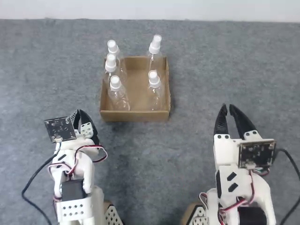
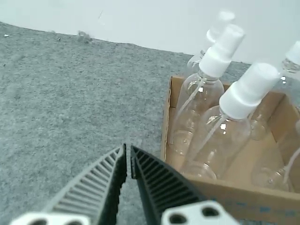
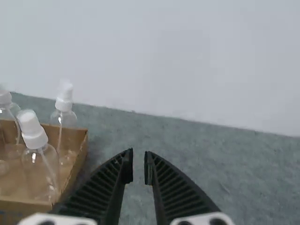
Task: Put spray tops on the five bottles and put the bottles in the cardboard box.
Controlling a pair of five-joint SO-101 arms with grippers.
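The cardboard box [image 1: 135, 114] sits at mid table on the grey mat. Several clear bottles stand upright in it, each with a white spray top: three along one side [image 1: 115, 89] and two along the other [image 1: 153, 84]. My left gripper [image 1: 80, 113] is shut and empty just short of the box's near corner; its wrist view has the fingertips [image 2: 128, 151] together beside the box [image 2: 220, 190] and bottles [image 2: 206, 89]. My right gripper [image 1: 228, 108] stands a finger's width open and empty, off to the side of the box [image 3: 77, 147].
Grey mat covers the table all round the box. A pale wall [image 3: 164, 56] runs behind the far edge. Both arm bases stand at the front edge, with cables beside the left one [image 1: 33, 183].
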